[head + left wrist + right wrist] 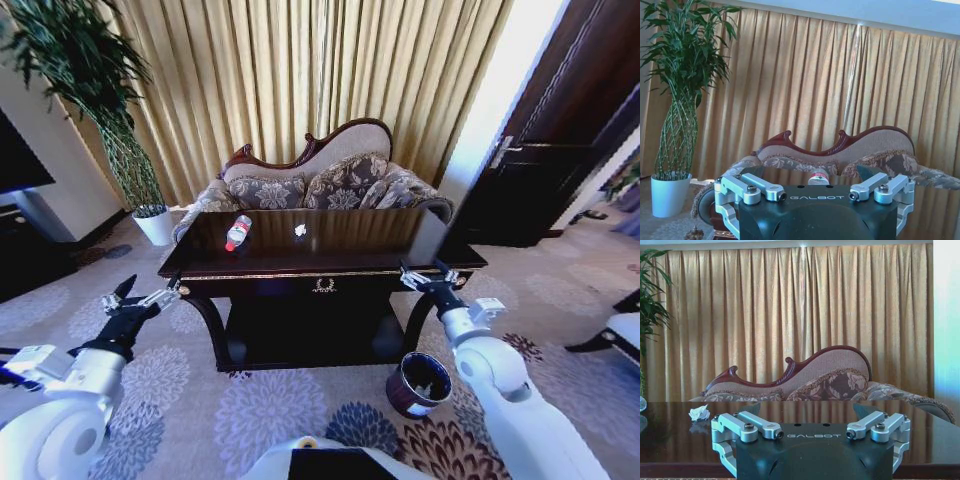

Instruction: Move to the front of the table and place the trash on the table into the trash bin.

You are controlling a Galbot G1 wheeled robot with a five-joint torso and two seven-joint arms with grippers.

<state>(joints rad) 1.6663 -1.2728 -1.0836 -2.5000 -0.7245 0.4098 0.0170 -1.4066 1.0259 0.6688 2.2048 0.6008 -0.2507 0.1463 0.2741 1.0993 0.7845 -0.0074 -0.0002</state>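
While the robot stands facing the table (330,262), both arms are raised at its front edge, the left gripper (150,297) and right gripper (428,275) each spread open and empty. The bin (418,384) sits on the carpet by the right arm. The bottle (238,232) and paper scrap (300,230) lie untouched on top; pickup seemingly comes next, calling for a forward reach.

Bottle (818,177) mostly hidden, perhaps lying.

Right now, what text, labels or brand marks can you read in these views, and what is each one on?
"GALBOT": on the left gripper housing.
"GALBOT": on the right gripper housing.
Bottle: red label, print too small to read.
Trash bin: no readable text.
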